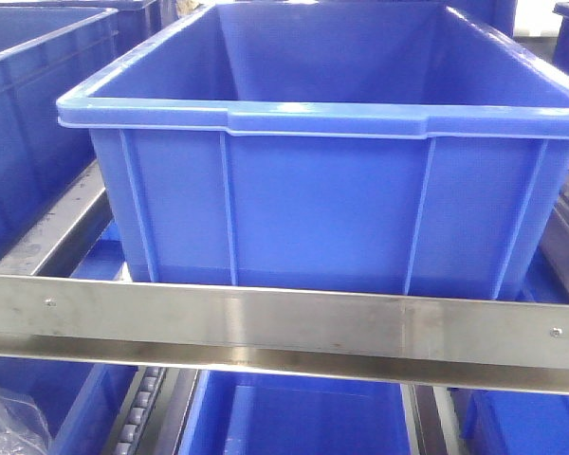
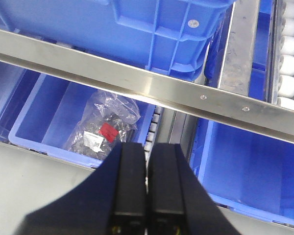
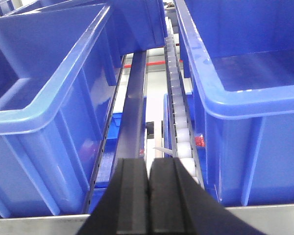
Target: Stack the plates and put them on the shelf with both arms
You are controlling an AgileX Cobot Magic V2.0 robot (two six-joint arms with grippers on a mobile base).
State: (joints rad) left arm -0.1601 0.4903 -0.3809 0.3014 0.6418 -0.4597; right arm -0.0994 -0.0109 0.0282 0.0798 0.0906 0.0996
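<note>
No plate shows in any view. My left gripper (image 2: 147, 147) is shut and empty, its two black fingers pressed together, in front of the shelf's steel rail (image 2: 152, 83). My right gripper (image 3: 148, 161) is shut and empty too, pointing along the gap between two blue bins on the upper shelf level. Neither gripper shows in the front view.
A large blue bin (image 1: 322, 123) fills the front view behind a steel rail (image 1: 284, 327). Below the rail on the left is a blue bin holding a clear bag (image 2: 105, 128) with a red label. White roller tracks (image 3: 179, 112) run between blue bins (image 3: 44, 103).
</note>
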